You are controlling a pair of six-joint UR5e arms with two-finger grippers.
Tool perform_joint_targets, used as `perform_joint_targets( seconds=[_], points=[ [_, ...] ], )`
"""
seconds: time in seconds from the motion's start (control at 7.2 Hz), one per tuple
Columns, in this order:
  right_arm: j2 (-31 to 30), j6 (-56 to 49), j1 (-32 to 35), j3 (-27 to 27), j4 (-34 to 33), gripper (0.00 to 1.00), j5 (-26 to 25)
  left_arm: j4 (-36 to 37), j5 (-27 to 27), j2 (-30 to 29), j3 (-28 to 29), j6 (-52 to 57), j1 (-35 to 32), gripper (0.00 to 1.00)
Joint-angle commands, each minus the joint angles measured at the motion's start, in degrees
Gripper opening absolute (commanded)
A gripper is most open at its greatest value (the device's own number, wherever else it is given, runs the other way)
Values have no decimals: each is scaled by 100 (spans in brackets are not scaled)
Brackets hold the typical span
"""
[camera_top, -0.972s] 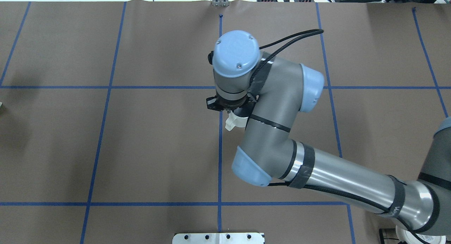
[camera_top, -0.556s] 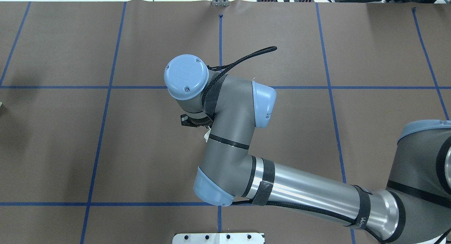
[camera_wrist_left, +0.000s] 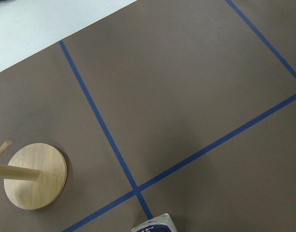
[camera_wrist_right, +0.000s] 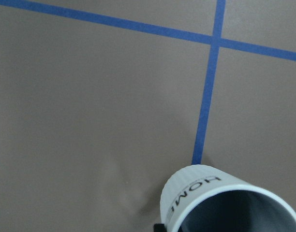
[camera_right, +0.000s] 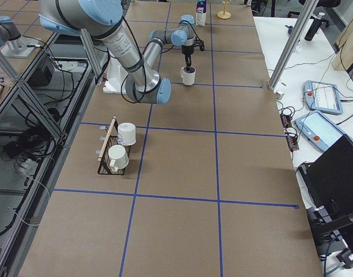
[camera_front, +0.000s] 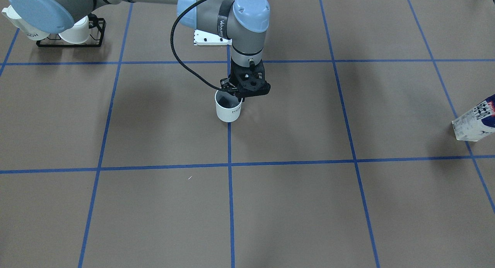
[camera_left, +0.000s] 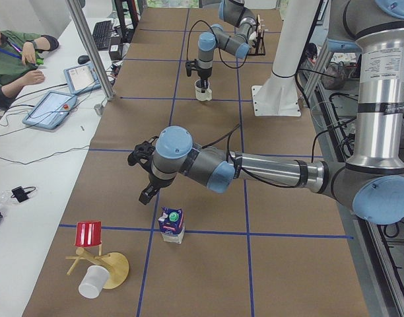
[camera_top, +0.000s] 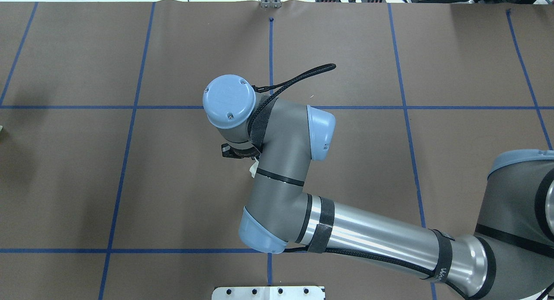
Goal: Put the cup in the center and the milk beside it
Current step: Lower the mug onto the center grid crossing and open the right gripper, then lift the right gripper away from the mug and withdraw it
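Note:
The cup [camera_front: 229, 109], a small white mug with a grey inside, is on the blue tape line [camera_front: 229, 144] at the middle of the brown surface. My right gripper [camera_front: 236, 93] comes from above and is shut on its rim. The cup fills the right wrist view's bottom [camera_wrist_right: 220, 203]. In the overhead view my right arm hides all but a sliver of it [camera_top: 253, 170]. The milk [camera_left: 171, 224] stands upright at the table's left end, also at the front view's right edge [camera_front: 475, 120]. My left gripper [camera_left: 148, 191] hovers just beside it; it is open.
A black rack [camera_right: 110, 151] with two white mugs stands near the robot's right side. A wooden stand [camera_left: 100, 261] with a red cup and a white cup is near the milk; its base shows in the left wrist view [camera_wrist_left: 36, 175]. An operator sits beside the table [camera_left: 17, 63].
My right arm swung to the left in the overhead view with the cup in its gripper, then nearly stopped over the centre line.

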Motion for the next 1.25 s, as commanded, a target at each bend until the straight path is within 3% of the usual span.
perform_joint_targets(
  seconds=[0.0, 0.14, 0.28, 0.56, 0.83, 0.97, 1.11],
  points=[
    [-21, 0, -50, -8, 10, 57, -206, 0, 0, -1, 2, 0, 7, 99],
    [-12, 0, -50, 1, 10, 88, -295, 0, 0, -9, 2, 0, 7, 99],
    [23, -18, 11, 123, 10, 99, -304, 0, 0, -18, 2, -9, 7, 99],
    [41, -193, 606, 597, 1, 99, -34, 0, -9, -18, 37, 9, -2, 99],
    [-160, -1294, 1816, 669, -17, 99, 861, -122, 9, -36, 37, 9, 7, 99],
    [-579, -2232, 2466, 738, 1, 99, 1204, -123, 9, -62, 29, -9, 7, 99],
    [-1340, -3294, 3003, 1192, 10, 99, 1172, -97, 9, -71, -24, -18, 7, 99]
  ],
)
